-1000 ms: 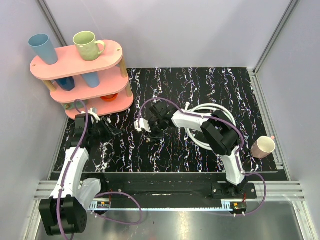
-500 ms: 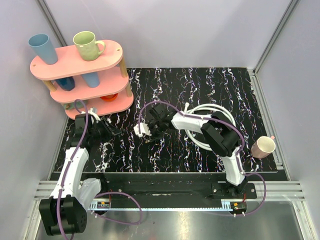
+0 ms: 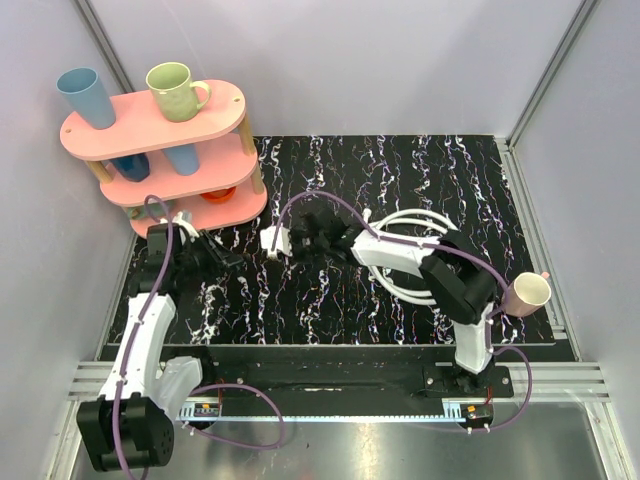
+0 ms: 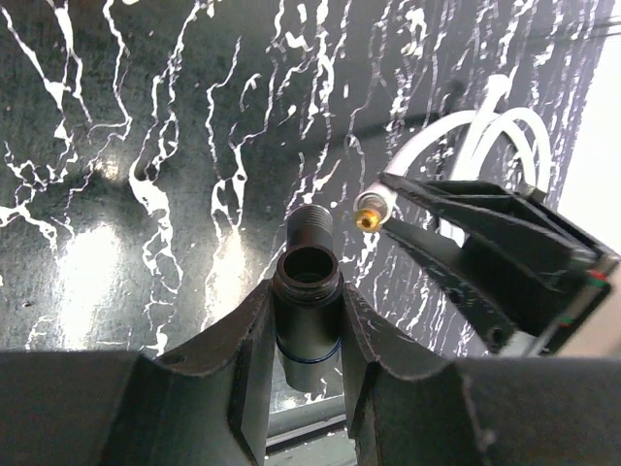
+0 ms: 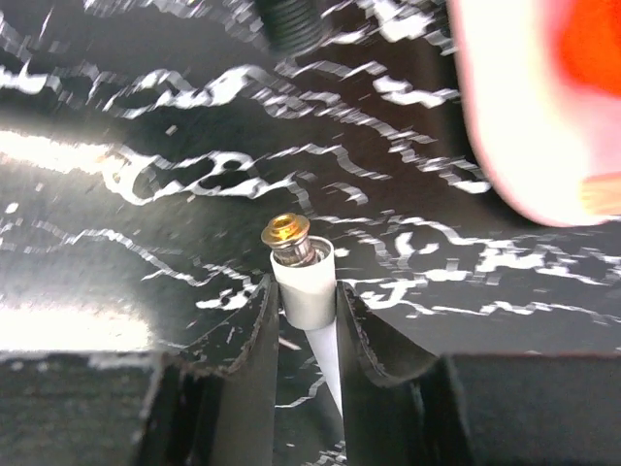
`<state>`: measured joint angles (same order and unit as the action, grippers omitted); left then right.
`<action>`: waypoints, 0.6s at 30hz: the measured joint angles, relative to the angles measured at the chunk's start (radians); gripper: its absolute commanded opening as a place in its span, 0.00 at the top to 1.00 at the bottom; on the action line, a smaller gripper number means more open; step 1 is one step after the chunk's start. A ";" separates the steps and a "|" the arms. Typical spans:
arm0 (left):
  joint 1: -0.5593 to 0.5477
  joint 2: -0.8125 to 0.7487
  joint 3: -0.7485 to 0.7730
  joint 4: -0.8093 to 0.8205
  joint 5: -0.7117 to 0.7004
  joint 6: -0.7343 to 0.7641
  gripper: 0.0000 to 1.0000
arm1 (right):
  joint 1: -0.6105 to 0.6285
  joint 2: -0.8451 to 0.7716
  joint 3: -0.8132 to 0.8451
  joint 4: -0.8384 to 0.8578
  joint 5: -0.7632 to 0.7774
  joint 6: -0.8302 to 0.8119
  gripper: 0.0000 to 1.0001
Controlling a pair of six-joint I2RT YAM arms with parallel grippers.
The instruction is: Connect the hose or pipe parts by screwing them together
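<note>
We hold both ends, not yet joined.
Our left claw (image 4: 307, 297) is clamped on a black fitting (image 4: 309, 231); our right claw (image 5: 303, 285) pinches the white hose (image 5: 307, 295) behind its brass tip (image 5: 285, 229). Tip and fitting are near but apart; the rest of the hose coils on the tabletop (image 3: 400, 170).
</note>
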<state>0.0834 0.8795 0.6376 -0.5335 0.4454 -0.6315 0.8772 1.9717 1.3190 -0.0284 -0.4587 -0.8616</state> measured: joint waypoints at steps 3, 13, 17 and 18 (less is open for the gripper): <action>0.000 -0.030 0.054 -0.029 0.003 -0.005 1.00 | 0.000 -0.072 -0.018 0.092 0.034 0.076 1.00; 0.000 -0.105 0.195 -0.032 0.108 -0.064 1.00 | -0.032 -0.223 -0.061 0.384 0.103 0.420 1.00; 0.000 -0.106 0.195 -0.042 0.120 -0.075 1.00 | -0.073 -0.247 -0.097 0.497 0.090 0.516 1.00; 0.000 -0.105 0.195 -0.042 0.120 -0.076 1.00 | -0.080 -0.251 -0.105 0.507 0.091 0.518 1.00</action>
<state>0.0834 0.7742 0.8322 -0.5755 0.5655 -0.7071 0.7975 1.7206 1.2144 0.4789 -0.3676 -0.3439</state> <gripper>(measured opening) 0.322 0.294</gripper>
